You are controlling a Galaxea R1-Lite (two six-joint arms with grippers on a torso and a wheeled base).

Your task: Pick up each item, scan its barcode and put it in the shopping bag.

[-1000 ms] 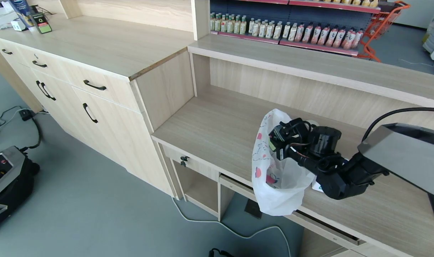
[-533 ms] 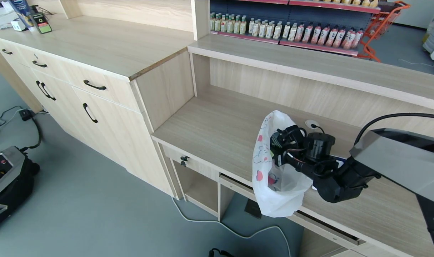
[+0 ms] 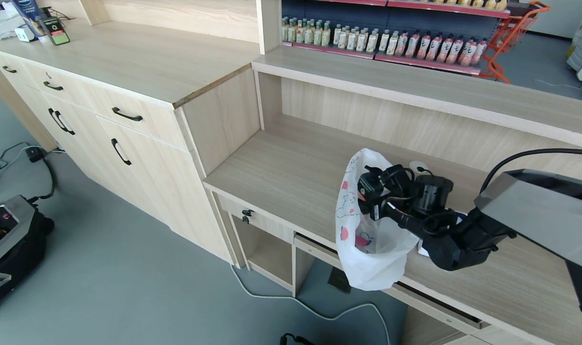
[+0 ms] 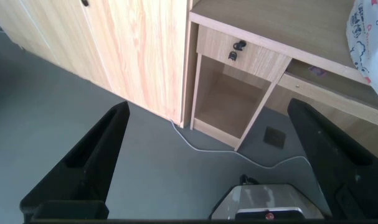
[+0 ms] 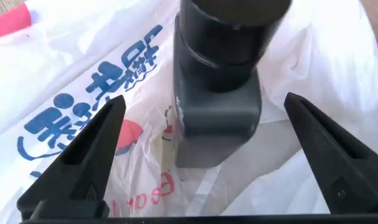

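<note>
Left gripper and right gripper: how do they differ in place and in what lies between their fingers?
The left gripper hangs over the grey floor; the right gripper sits at the mouth of the shopping bag. Nothing lies between the left gripper's fingers; a dark item lies between the right gripper's, apart from both. Both are open.

shopping bag (image 3: 372,268): 1 | dark item (image 5: 217,106) inside bag: 1 | orange trolley (image 3: 511,33): 1 | black cabinet handles (image 3: 126,115): 6

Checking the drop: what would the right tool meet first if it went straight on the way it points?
Most likely the dark item in the bag, centred straight ahead of the open right tool. Depth is unclear, so I cannot tell how near it is.
</note>
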